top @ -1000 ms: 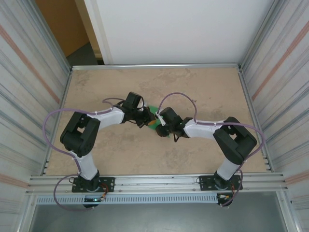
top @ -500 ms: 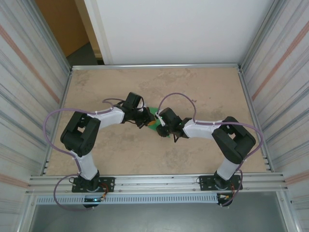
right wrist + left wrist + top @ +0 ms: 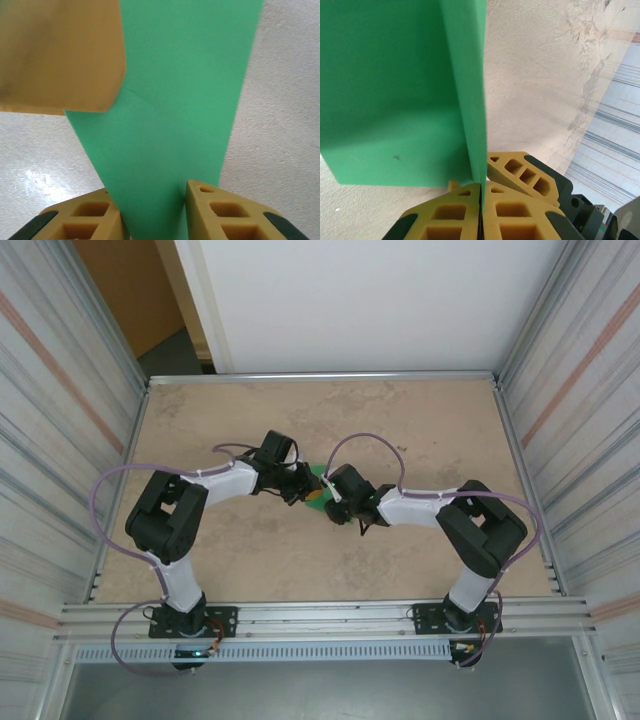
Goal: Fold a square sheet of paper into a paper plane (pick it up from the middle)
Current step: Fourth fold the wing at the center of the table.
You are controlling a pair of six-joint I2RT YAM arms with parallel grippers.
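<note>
From above, the left gripper (image 3: 298,484) and right gripper (image 3: 322,497) meet at the tabletop's middle around the folded green paper (image 3: 316,476).

Left wrist: jaws pressed together on its crease.

Right wrist: jaws spread, straddling the strip.

It is probably light, limp and easily crumpled, so hold it at the creases.

No text, label, brand, number or sign can be read anywhere. The square sheet of paper (image 3: 390,85) is plain green on every face that shows, and the table (image 3: 430,430) carries only its mottled beige pattern.
</note>
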